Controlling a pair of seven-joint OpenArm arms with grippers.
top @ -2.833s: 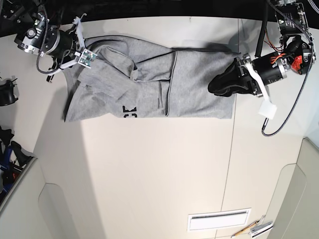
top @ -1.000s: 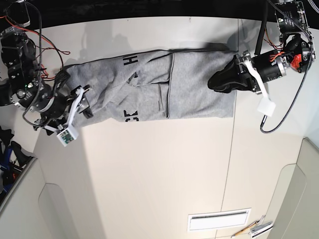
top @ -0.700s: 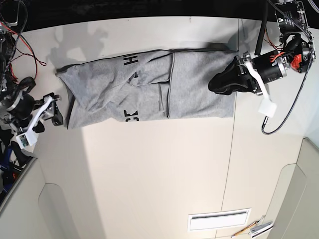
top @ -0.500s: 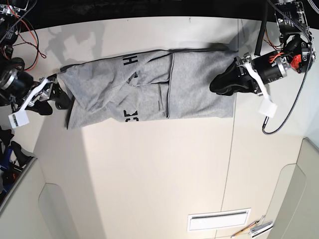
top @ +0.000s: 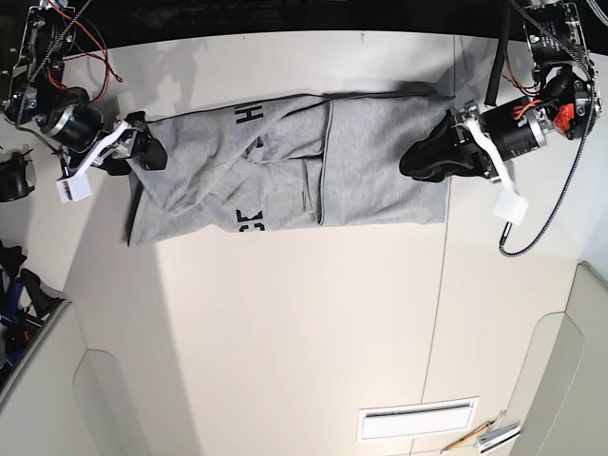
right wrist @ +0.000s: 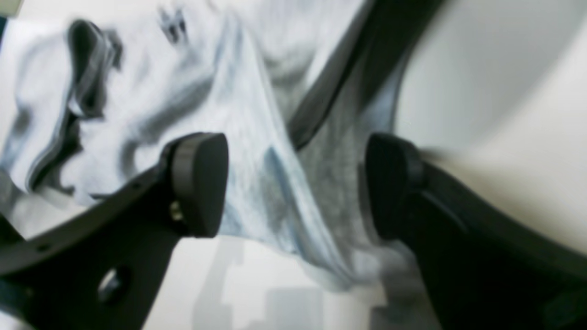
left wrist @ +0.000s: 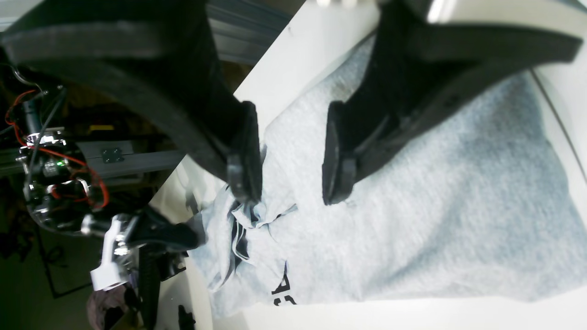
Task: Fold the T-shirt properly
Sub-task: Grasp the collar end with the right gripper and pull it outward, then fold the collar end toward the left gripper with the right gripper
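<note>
The heather-grey T-shirt (top: pixel 370 161) lies crumpled across the back of the white table (top: pixel 285 323). Black lettering (top: pixel 249 220) shows near its front edge and its back edge. My left gripper (top: pixel 423 157) is at the shirt's right edge. In the left wrist view it (left wrist: pixel 289 156) is open just above the grey cloth (left wrist: pixel 412 206). My right gripper (top: pixel 142 152) is at the shirt's left edge. In the right wrist view it (right wrist: pixel 293 183) is open with a raised fold of the shirt (right wrist: pixel 257 137) between its jaws.
A white slotted vent (top: pixel 416 418) is set into the table at the front right, with pens (top: pixel 484 437) beside it. Dark clutter (top: pixel 14 275) sits off the table's left edge. Cables (top: pixel 541 228) hang from the left arm.
My right arm let go of the shirt's back-left corner, swung to the front left off the cloth, and came back to the left edge. More lettering now shows. The left arm hardly moved.
</note>
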